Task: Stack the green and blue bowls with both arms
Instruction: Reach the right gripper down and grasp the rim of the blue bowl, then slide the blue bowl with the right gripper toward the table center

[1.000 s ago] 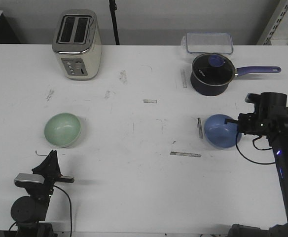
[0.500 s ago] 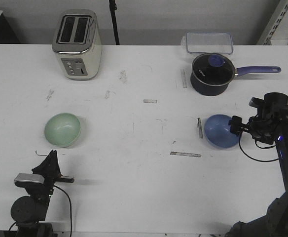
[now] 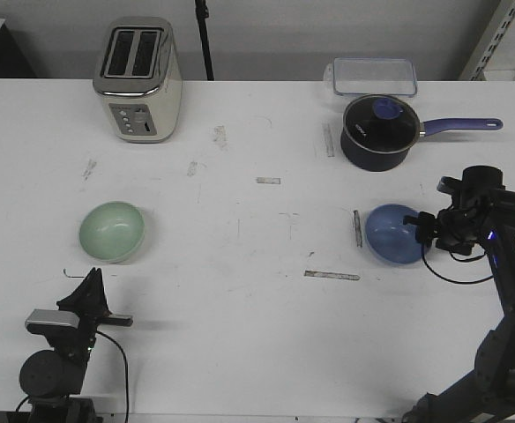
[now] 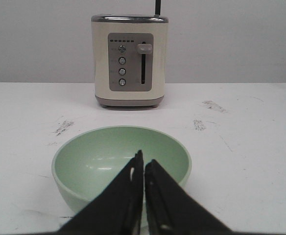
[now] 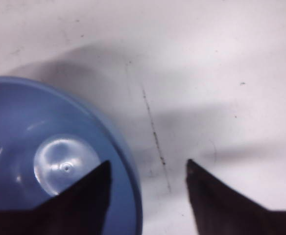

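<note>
The pale green bowl sits upright on the left of the white table. It also shows in the left wrist view. My left gripper is shut and empty, low over the table just short of the green bowl's near side. The blue bowl sits at the right. My right gripper is open at the bowl's right rim. In the right wrist view the gripper straddles the rim of the blue bowl, one finger over the inside and the other over the table outside.
A cream toaster stands at the back left and also shows in the left wrist view. A dark navy saucepan with a purple handle and a clear plastic container are behind the blue bowl. Tape strips lie on the table.
The right arm's wrist has shifted slightly at the blue bowl's right rim; the bowl stays about where it was. The left arm and green bowl have not moved.
</note>
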